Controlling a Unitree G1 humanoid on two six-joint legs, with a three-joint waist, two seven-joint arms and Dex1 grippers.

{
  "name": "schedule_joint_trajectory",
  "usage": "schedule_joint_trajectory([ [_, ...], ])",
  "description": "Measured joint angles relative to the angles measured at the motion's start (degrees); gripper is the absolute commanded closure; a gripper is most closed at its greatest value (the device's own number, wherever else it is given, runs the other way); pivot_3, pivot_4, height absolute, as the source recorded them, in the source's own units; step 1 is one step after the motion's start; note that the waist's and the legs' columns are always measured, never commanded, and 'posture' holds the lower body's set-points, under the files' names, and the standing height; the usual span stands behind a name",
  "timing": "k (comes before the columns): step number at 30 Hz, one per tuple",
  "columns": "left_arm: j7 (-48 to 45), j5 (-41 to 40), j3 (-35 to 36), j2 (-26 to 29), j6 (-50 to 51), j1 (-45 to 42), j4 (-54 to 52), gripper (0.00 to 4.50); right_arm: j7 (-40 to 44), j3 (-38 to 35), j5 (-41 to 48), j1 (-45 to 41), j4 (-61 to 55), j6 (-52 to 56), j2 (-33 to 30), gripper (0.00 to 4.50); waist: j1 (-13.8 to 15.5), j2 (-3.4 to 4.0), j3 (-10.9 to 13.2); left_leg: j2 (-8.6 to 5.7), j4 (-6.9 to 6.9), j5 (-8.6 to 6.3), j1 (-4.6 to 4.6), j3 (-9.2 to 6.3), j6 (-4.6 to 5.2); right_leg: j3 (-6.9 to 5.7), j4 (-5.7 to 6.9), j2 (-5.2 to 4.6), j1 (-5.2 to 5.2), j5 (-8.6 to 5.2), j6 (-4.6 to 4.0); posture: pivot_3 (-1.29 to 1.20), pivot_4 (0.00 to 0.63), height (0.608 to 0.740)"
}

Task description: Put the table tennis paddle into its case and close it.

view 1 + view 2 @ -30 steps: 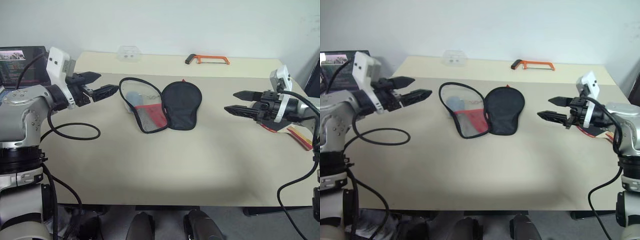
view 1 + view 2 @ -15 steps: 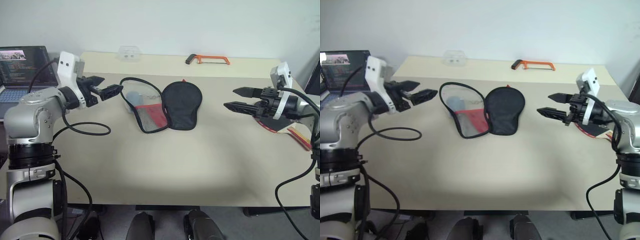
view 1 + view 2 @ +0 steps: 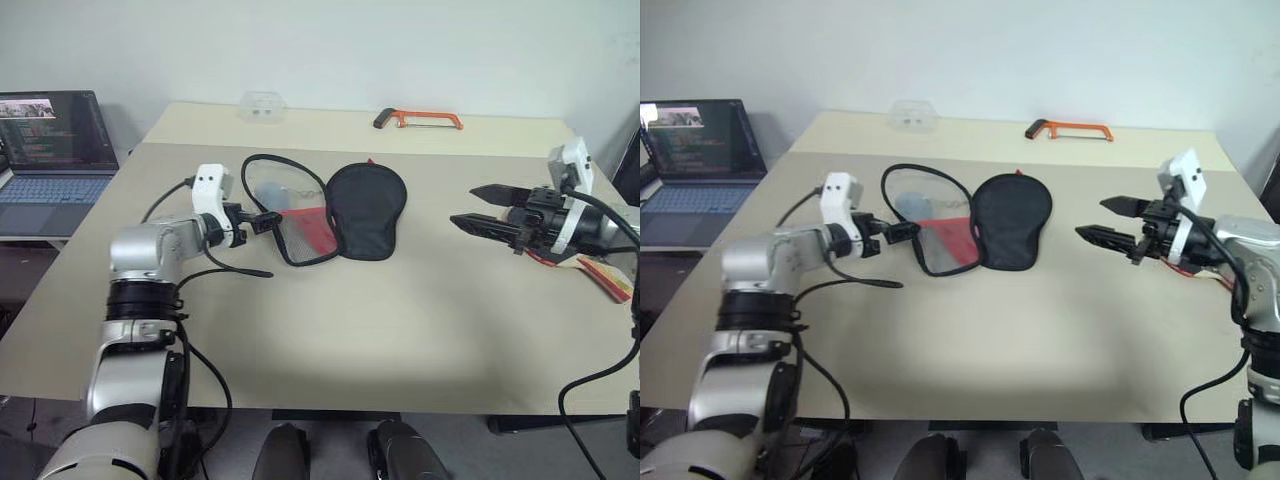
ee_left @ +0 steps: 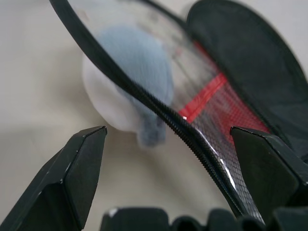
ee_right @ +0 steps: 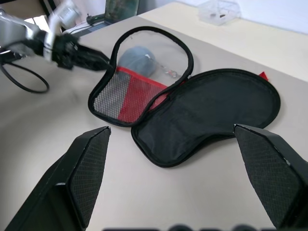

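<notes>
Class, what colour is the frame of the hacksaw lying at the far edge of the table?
Orange, with a black handle; the hacksaw shows best in the left eye view.

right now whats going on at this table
A two-armed robot is working on an open case lying flat on the table, its two halves spread apart. The left hand, open, sits right at the zipper edge of the mesh half. The right hand, also open and holding nothing, hovers off to the other side. The paddle lies at the table's far right edge, not in the case. A hacksaw lies at the back.
</notes>
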Motion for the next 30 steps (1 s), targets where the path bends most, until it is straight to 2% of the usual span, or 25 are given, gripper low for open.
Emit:
schedule_joint_trajectory([
  [3, 0.8, 0.8, -0.7, -3.7, -1.2, -1.4, 2.9, 0.00, -0.5, -0.1, 0.2, 0.5, -0.4, 0.5, 0.0, 0.02, 0.0, 0.00, 0.0, -0.03, 0.01, 0.00, 0.00, 0.01, 0.00, 0.02, 0.00, 0.00, 0.00, 0.00, 0.00, 0.00, 0.150, 0.740],
  [6, 1.3, 0.8, -1.0, -6.3, -1.3, -2.0, 3.3, 0.56, -1.3, -0.1, 0.3, 0.5, -0.8, 0.6, 0.0, 0.00, -0.1, 0.00, 0.0, -0.03, 0.00, 0.00, 0.00, 0.01, 0.00, 0.03, -0.01, 0.00, 0.00, 0.00, 0.01, 0.00, 0.150, 0.740],
  [16, 3.4, 1.2, -0.7, -7.8, -1.6, -2.1, 3.5, 4.34, -2.4, -0.1, 0.5, 0.5, -0.8, 0.8, -0.1, 0.00, -0.1, 0.00, 0.0, -0.05, 0.00, 0.00, 0.00, 0.01, -0.01, 0.03, -0.01, -0.01, 0.00, 0.00, 0.01, 0.00, 0.150, 0.740],
  [20, 3.6, 1.5, -0.7, -8.5, -2.1, -3.0, 4.6, 4.46, -2.5, -0.1, 0.6, 0.5, -0.8, 0.5, -0.1, 0.00, 0.0, 0.00, 0.0, -0.05, -0.01, 0.00, -0.01, 0.00, -0.01, 0.02, -0.01, -0.01, 0.00, 0.00, 0.01, 0.00, 0.150, 0.740],
  [30, 3.7, 2.0, -1.0, -17.2, -5.4, -5.5, 11.0, 4.46, -3.3, -0.1, 1.5, 1.2, -1.2, 0.5, -0.6, 0.00, 0.2, 0.00, 0.0, -0.13, 0.00, 0.00, -0.05, 0.01, 0.00, -0.01, -0.03, -0.02, 0.03, 0.01, 0.01, 0.00, 0.150, 0.740],
])
